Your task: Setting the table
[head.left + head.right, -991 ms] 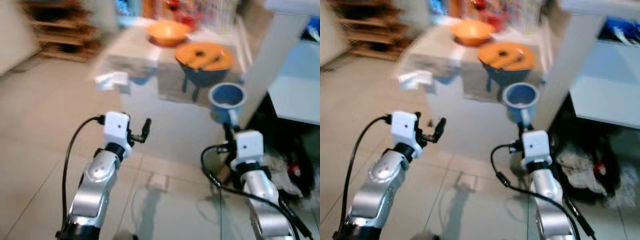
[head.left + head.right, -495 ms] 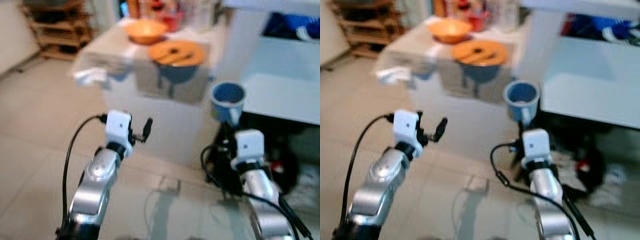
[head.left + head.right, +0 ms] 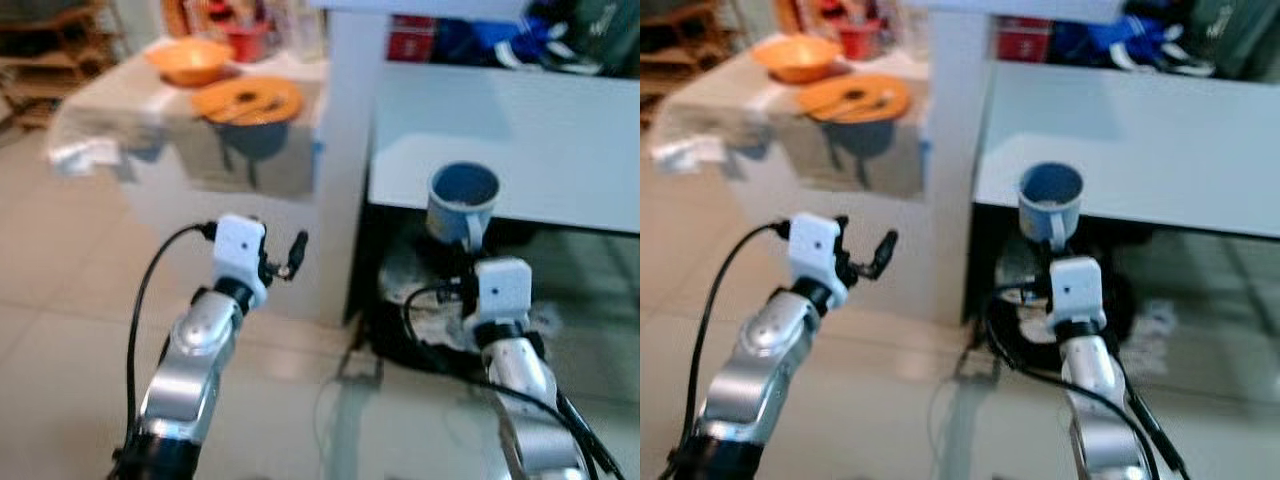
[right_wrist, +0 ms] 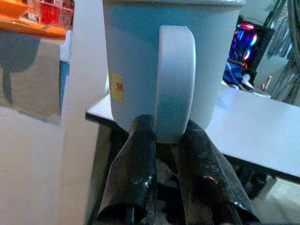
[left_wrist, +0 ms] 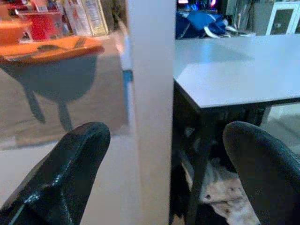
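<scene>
A blue mug (image 3: 462, 200) stands upright in the air, and my right gripper (image 3: 468, 256) is shut on its handle from below. In the right wrist view both fingers (image 4: 136, 173) pinch the mug's handle (image 4: 174, 79). The mug hangs before the front edge of a pale blue-grey table (image 3: 520, 130) on the right. My left gripper (image 3: 291, 260) is held up at the left, open with nothing in it. Its fingertips (image 5: 70, 164) stand far apart, facing a white pillar (image 5: 150, 93).
The white pillar (image 3: 345, 150) stands between the table and a low counter (image 3: 130, 130) bearing an orange plate (image 3: 245, 100) with utensils and an orange bowl (image 3: 188, 58). Dark clutter (image 3: 420, 300) lies under the table. Blue bags (image 3: 480, 40) sit at the table's far side.
The view has swung right: counter and pillar slid left and the grey table has come into view. Both arms keep their pose, the mug still held.
</scene>
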{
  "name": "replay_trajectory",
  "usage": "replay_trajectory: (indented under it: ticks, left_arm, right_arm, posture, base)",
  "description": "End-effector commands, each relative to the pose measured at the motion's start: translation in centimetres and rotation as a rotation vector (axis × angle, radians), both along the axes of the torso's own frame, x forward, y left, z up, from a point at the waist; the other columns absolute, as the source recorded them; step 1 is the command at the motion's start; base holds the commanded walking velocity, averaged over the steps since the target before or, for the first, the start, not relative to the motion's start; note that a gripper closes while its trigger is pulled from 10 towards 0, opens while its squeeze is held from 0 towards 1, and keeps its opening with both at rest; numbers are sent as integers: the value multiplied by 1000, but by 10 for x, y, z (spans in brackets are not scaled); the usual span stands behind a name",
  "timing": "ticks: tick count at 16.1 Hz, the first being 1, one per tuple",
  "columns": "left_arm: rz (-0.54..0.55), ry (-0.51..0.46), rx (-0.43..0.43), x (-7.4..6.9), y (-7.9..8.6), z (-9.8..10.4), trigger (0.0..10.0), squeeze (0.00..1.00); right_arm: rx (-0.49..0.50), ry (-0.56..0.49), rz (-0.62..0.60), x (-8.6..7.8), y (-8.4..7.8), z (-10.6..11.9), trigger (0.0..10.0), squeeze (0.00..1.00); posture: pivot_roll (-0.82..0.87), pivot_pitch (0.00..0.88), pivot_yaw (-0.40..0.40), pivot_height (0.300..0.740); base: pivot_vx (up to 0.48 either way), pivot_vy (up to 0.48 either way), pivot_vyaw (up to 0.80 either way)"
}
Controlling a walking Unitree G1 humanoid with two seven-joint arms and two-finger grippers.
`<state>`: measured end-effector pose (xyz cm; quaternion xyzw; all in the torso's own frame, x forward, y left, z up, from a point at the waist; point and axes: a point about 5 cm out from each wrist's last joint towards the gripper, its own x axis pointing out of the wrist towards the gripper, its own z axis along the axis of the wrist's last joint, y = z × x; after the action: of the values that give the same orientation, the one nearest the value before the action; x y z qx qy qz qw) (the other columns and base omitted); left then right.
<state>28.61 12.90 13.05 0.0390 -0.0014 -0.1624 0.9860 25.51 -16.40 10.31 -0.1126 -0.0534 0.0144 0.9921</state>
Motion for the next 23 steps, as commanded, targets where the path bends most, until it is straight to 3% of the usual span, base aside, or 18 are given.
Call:
replay_trajectory:
  ticks: [1, 9, 13, 23]
  left_arm:
    - [12, 0, 10, 1, 5, 0, 10000, 0]
    - [41, 2, 37, 5, 7, -3, 10000, 0]
    - [27, -11, 1, 7, 3, 1, 10000, 0]
    - [-4, -15, 6, 5, -1, 0, 10000, 0]
  right_arm:
    - [6, -24, 23, 1, 6, 5, 0, 0]
    - [2, -30, 15, 2, 4, 4, 0, 0]
    - [-5, -40, 23, 4, 4, 8, 0, 0]
    - [-3, -40, 27, 3, 5, 6, 0, 0]
  posture:
    - [-15, 0, 22, 727]
    - [-19, 0, 25, 727]
    - [-23, 0, 23, 727]
    - [-27, 0, 24, 727]
  base:
    - [0, -428, 0]
    - [72, -413, 0]
    - [333, 0, 0]
    - [462, 0, 0]
